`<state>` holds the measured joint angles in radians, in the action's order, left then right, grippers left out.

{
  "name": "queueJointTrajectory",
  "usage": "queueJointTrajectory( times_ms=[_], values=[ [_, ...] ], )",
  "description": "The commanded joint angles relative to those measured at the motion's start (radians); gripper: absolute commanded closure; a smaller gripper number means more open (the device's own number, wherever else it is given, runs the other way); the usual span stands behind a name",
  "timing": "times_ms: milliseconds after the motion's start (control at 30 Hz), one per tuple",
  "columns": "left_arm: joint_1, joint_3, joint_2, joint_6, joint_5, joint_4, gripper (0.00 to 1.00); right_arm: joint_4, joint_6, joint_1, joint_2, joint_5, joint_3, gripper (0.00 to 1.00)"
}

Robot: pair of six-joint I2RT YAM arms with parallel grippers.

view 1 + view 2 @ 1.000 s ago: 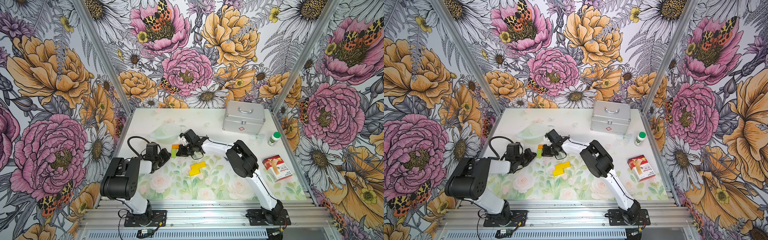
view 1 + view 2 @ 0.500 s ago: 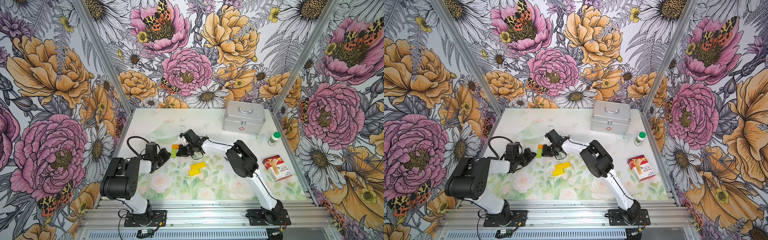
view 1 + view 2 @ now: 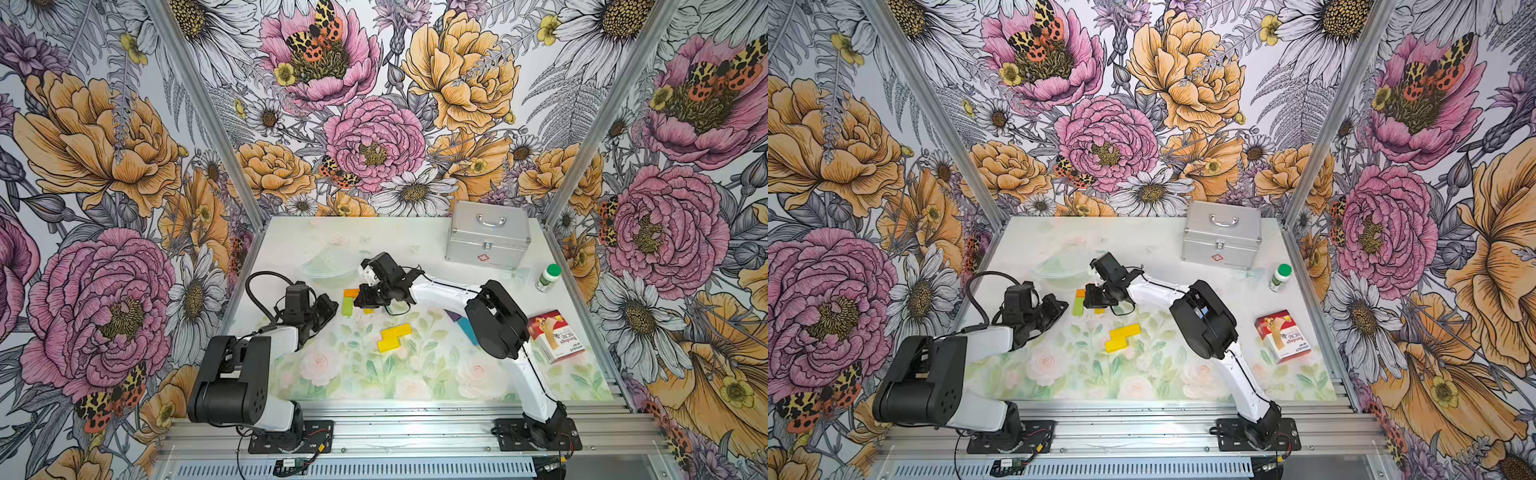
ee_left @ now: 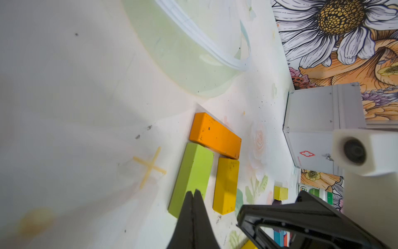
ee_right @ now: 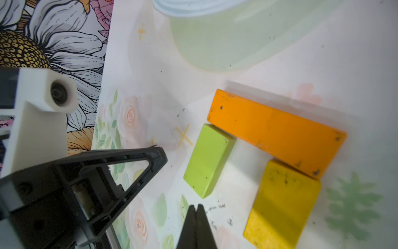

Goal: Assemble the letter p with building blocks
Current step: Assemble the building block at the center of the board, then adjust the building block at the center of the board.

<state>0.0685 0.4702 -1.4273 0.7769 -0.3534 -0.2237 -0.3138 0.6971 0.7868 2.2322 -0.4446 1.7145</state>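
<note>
Three building blocks lie together as an arch: an orange block across the ends of a green block and a yellow block. In both top views the orange and green blocks lie between the grippers. My left gripper is shut and empty, tips over the green block's free end. My right gripper is shut and empty, just off that same end. Two more yellow blocks lie side by side nearer the front. A purple block and a blue block peek from behind the right arm.
A clear plastic bowl sits just behind the arch. A silver case stands at the back right. Right of it are a green-capped bottle and, further forward, a red-and-white bandage carton. The two grippers are close together.
</note>
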Motion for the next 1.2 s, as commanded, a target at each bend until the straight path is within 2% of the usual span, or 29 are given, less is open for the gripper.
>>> queueJointTrajectory(
  times_ms=[0, 133, 367, 867, 1167],
  values=[
    [0.068, 0.022, 0.062, -0.033, 0.056, 0.060, 1.00, -0.003, -0.029, -0.036, -0.063, 0.041, -0.038, 1.00],
    [0.138, 0.068, 0.083, -0.053, 0.108, 0.118, 1.00, -0.001, -0.035, -0.066, -0.066, 0.052, -0.100, 1.00],
    [0.132, 0.062, 0.096, -0.060, 0.117, 0.134, 1.00, -0.002, -0.050, -0.078, -0.064, 0.087, -0.150, 1.00],
    [-0.011, 0.022, 0.145, -0.105, 0.058, 0.167, 1.00, -0.001, -0.048, -0.075, -0.009, 0.084, -0.173, 1.00],
    [-0.044, 0.012, 0.146, -0.117, 0.042, 0.170, 1.00, 0.000, -0.044, -0.054, 0.019, 0.076, -0.170, 1.00]
  ],
)
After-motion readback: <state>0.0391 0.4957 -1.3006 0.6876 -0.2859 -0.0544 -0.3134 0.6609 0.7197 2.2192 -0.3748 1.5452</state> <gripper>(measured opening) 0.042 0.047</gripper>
